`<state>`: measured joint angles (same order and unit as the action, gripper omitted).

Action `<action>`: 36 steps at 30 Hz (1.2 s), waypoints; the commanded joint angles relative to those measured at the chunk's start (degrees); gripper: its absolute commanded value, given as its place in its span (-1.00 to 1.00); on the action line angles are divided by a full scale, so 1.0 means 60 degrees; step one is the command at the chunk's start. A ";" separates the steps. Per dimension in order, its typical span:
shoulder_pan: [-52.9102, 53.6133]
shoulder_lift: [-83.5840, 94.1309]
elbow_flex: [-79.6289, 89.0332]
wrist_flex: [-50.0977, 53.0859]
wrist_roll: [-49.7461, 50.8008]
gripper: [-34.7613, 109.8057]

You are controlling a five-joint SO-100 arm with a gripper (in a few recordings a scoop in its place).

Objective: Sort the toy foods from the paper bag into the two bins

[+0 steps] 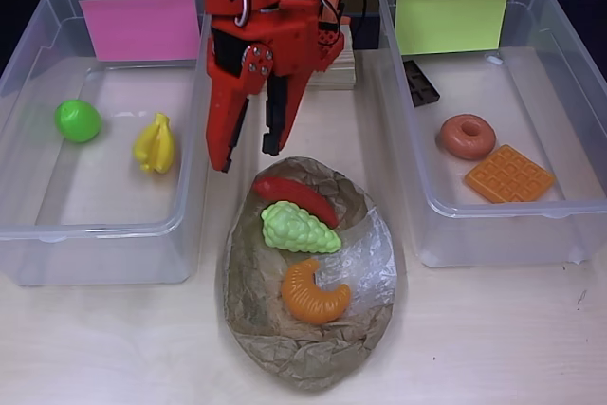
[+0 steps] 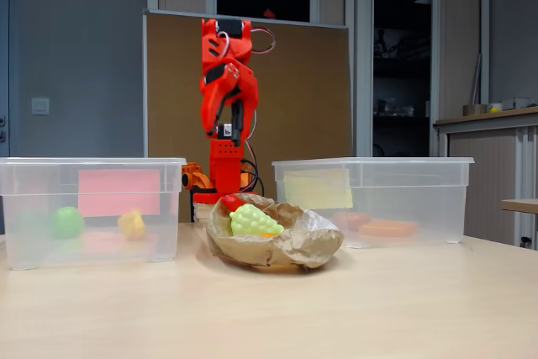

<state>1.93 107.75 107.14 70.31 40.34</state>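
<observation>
The crumpled brown paper bag lies between the two bins. On it rest a red chili, pale-green grapes and an orange croissant. The pink-labelled bin on the left holds a green ball and a yellow banana. The yellow-green-labelled bin holds a dark chocolate bar, a brown donut and an orange waffle. My red gripper hangs open and empty above the bag's far edge, just behind the chili.
The bins flank the bag closely on both sides. The arm's base stands behind the bag on a pale block. Bare wooden table stretches in front of the bag.
</observation>
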 commanded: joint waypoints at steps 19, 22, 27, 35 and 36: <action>-0.1802 -0.3398 0.0557 -0.2197 0.1641 -0.05; -0.1904 -0.3662 0.0557 -0.2314 0.1597 -0.04; -0.1904 -0.3984 0.0645 -0.2637 0.1465 -0.03; -0.1714 -0.4717 0.0513 -0.3135 0.0967 -0.03; -0.1685 -0.4790 0.0469 -0.3149 0.0894 -0.03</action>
<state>-8.17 79.28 111.18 51.59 46.67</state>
